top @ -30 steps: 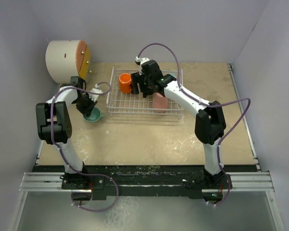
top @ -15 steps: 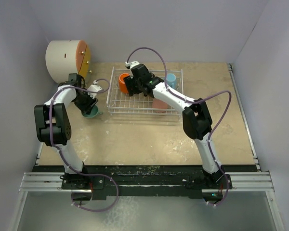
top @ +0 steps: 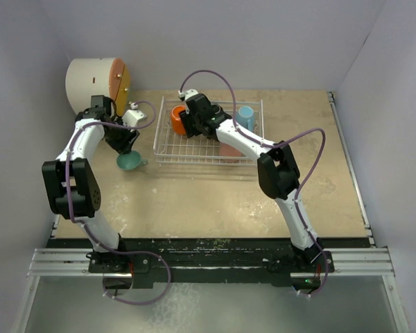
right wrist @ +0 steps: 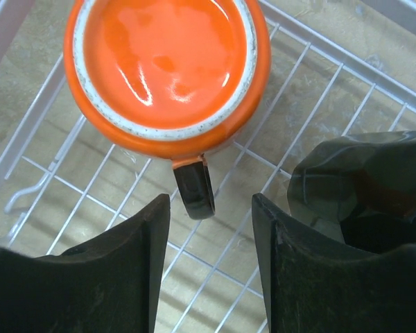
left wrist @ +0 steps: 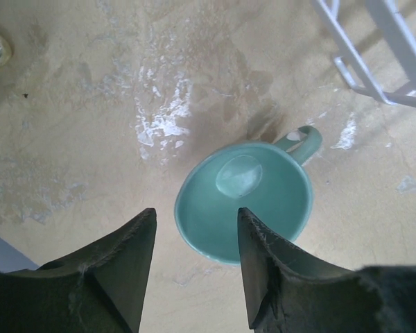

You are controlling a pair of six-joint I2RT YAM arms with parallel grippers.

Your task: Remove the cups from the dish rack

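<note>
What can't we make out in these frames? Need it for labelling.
Glossy black mug: right wrist view, cut by the right edge and the right gripper; top view, hidden under the right arm.
Pink handleless tumbler: top view, mostly covered by the right arm.
Orange ceramic mug: top view, half covered by the right gripper.
Teal-green mug: left wrist view, near rim behind the left gripper.

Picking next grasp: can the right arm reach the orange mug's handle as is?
Probably yes: the right pincer hangs open above the orange mug, handle unobstructed; the black mug sits off to one side.
</note>
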